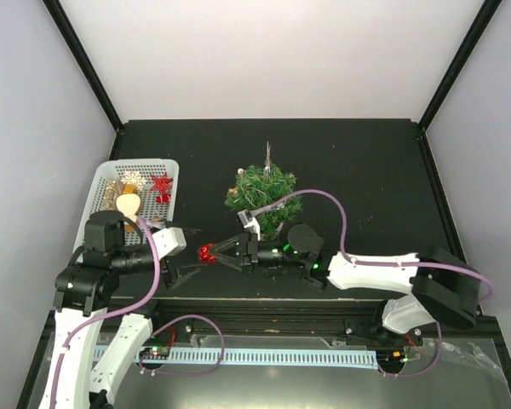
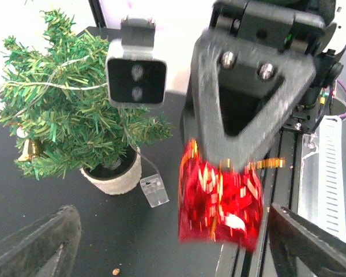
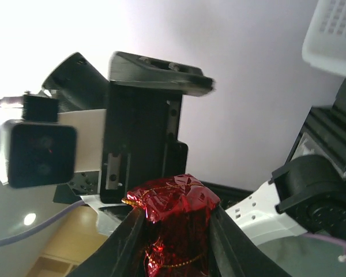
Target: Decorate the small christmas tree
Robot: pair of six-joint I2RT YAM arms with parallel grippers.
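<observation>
Ornament [image 2: 219, 202] pinched in right gripper [image 3: 176, 234]; left gripper [image 1: 190, 267] spread wide.

At frame centre, small christmas tree [image 1: 264, 189] upright on black table [image 1: 366, 170]. Just below it, right gripper [image 1: 213, 253] pointing left, pinching a red ornament [image 1: 206, 252]. Lower left of that, left gripper [image 1: 180, 271], jaws apart, close to the red ornament without touching. Upper left, white basket [image 1: 102, 183] holding more decorations [image 1: 161, 186].
</observation>
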